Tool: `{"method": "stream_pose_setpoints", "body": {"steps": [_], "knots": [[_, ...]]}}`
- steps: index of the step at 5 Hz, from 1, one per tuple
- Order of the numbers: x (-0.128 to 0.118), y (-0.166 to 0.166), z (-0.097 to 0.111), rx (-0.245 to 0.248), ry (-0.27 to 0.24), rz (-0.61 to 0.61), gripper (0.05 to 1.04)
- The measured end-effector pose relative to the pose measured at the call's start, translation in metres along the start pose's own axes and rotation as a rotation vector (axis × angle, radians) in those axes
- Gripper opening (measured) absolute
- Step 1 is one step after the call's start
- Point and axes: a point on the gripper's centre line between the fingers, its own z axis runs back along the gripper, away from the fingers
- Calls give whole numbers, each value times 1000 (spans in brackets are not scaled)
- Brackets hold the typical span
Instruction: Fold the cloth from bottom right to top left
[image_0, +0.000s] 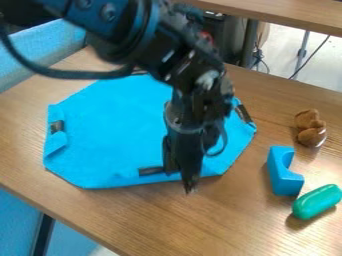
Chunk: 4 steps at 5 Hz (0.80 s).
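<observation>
Tabletop (246, 175) lies open between cloth (110, 130) and blue block (286, 180); the arm (143, 37) probably bars the cloth's far edge.

The black robot arm (137, 32) slants in from above and to the left of the jaws. Its wrist (200, 75) sits above them, and the gripper (182, 176) hangs nearly upright, pointing down. A thick cable (70, 74) sags up and left of the jaws; a thinner loop (223, 145) bulges to their upper right.
</observation>
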Motion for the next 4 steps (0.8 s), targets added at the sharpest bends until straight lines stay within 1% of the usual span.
{"method": "stream_pose_setpoints", "body": {"steps": [1,2,3,4], "knots": [[2,20,-6,27,58,-3,51],[5,55,-15,40,79,-12,51],[5,81,-29,12,84,-12,51],[5,109,-40,11,41,-12,51]]}}
